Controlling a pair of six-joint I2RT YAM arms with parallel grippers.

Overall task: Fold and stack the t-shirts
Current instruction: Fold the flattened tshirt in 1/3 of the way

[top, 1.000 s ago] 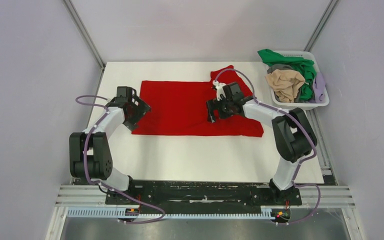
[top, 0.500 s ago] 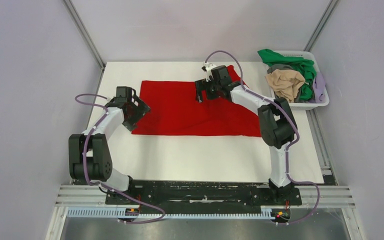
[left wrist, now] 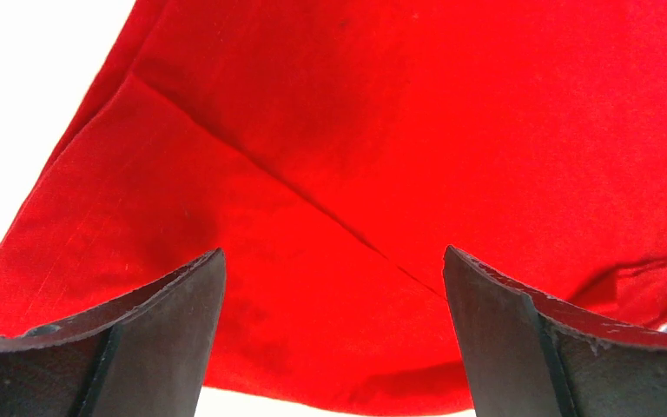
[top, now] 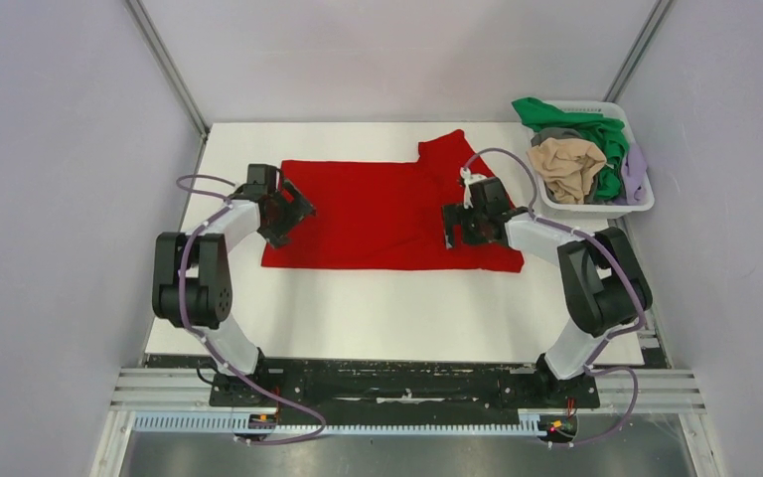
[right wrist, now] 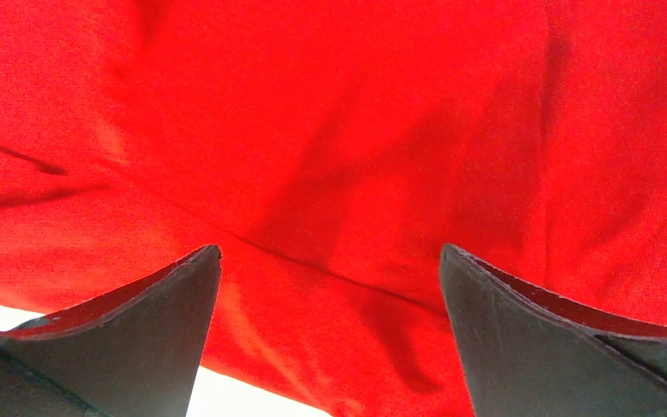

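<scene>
A large bright red t-shirt (top: 378, 214) lies spread flat on the white table, one sleeve poking up at the back right. My left gripper (top: 288, 211) is open and empty over the shirt's left edge; the left wrist view shows red cloth (left wrist: 382, 148) with a fold line between the spread fingers (left wrist: 174, 330). My right gripper (top: 454, 225) is open and empty over the shirt's right part; the right wrist view shows red cloth (right wrist: 330, 156) between its fingers (right wrist: 504, 339). Green (top: 596, 134), beige (top: 566, 164), grey (top: 554, 133) and lavender (top: 636, 169) shirts lie heaped in the basket.
The white slatted basket (top: 596, 209) stands at the back right, on the table's corner. The white table (top: 378, 308) shows bare in front of the red shirt. Grey walls close in on both sides.
My right gripper swung from the shirt's back sleeve down and right to its right part. My left gripper moved right and farther, onto the shirt's left edge.
</scene>
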